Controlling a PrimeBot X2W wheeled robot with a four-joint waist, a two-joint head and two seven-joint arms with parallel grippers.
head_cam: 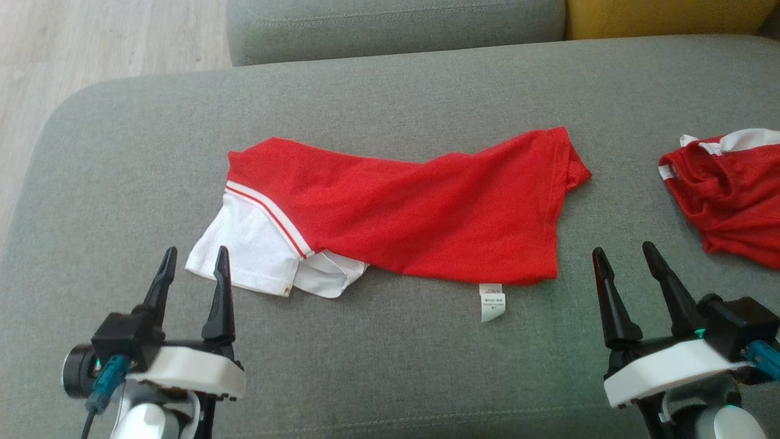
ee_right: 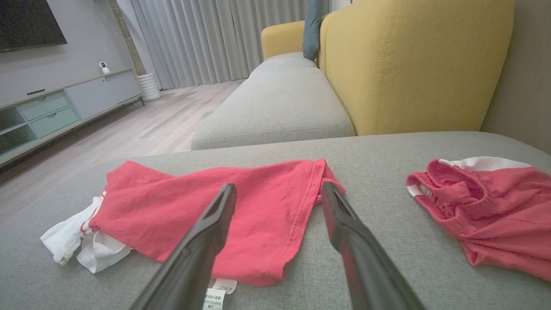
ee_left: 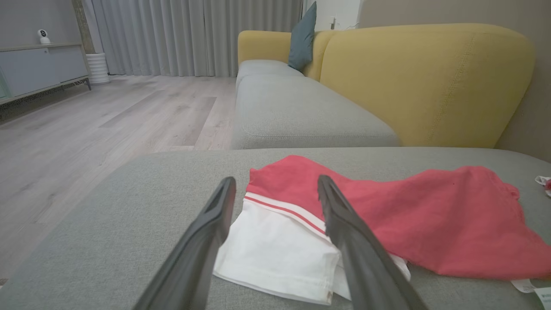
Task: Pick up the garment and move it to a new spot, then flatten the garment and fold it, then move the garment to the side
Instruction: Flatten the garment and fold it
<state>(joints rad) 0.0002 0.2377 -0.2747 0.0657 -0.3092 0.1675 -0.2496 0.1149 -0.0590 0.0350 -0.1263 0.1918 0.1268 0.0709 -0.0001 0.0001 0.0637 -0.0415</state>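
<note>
A red garment (head_cam: 420,213) with white sleeve parts and a white care label (head_cam: 491,302) lies spread and half folded on the grey cushion (head_cam: 390,366). It also shows in the left wrist view (ee_left: 409,224) and the right wrist view (ee_right: 206,215). My left gripper (head_cam: 196,253) is open, its tips just short of the white sleeve (head_cam: 244,250); the same sleeve (ee_left: 275,249) lies between its fingers (ee_left: 202,241) in the left wrist view. My right gripper (head_cam: 621,249) is open off the garment's lower right corner, with nothing between its fingers (ee_right: 361,258).
A second red and white garment (head_cam: 731,189) lies crumpled at the cushion's right edge, also seen as a red heap (ee_right: 490,206). A yellow sofa back (ee_left: 426,82) and another grey seat (head_cam: 396,24) stand beyond. Wooden floor (head_cam: 91,42) lies far left.
</note>
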